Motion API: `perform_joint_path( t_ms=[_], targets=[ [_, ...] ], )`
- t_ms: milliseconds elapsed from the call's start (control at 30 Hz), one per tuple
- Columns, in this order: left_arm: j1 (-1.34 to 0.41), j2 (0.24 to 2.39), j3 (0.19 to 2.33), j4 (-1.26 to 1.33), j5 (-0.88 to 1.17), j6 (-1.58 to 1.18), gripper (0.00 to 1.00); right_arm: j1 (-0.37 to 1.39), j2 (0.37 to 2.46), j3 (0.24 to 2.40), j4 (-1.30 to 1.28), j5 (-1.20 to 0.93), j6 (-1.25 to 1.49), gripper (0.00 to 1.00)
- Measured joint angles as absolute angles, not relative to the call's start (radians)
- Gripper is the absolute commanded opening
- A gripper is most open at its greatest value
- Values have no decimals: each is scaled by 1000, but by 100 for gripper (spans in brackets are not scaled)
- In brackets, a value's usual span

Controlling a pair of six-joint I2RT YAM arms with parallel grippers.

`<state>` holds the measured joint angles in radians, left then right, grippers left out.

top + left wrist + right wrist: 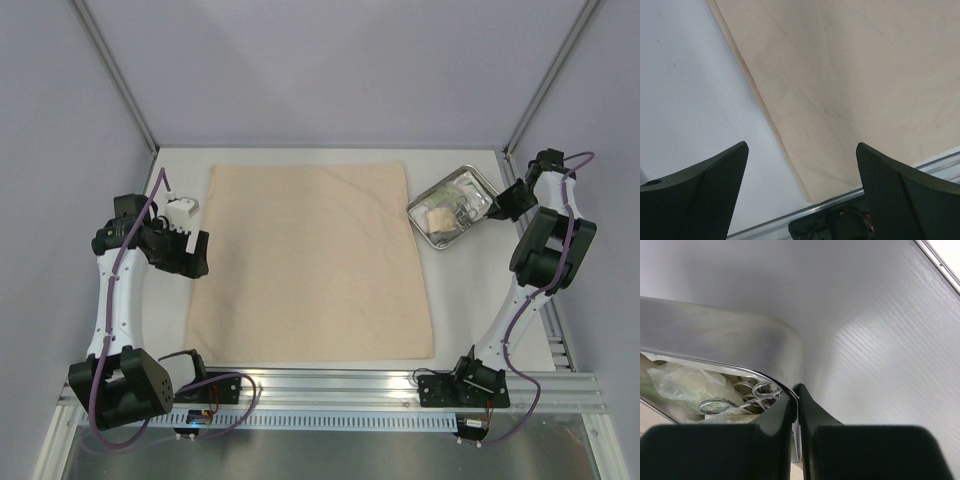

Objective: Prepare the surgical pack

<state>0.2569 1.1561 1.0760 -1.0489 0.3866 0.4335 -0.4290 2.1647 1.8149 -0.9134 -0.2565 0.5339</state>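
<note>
A large tan cloth sheet lies flat on the white table. A shiny steel tray sits at its far right corner, holding scissor-handled clamps, a clear packet and gauze. My right gripper is shut on the tray's right rim; in the right wrist view the fingers pinch the rim, with clamp rings and a packet inside. My left gripper is open and empty above the sheet's left edge.
Grey enclosure walls and metal posts stand at the back and sides. An aluminium rail with both arm bases runs along the near edge. Bare white table shows left of the sheet.
</note>
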Motion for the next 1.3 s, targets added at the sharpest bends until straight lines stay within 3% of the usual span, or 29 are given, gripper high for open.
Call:
perform_joint_path(
  t_ms=[1300],
  targets=[
    [257,1156,1068,-1042,395,433,98,-470,2227,1979,-1014,-367,562,1]
  ],
)
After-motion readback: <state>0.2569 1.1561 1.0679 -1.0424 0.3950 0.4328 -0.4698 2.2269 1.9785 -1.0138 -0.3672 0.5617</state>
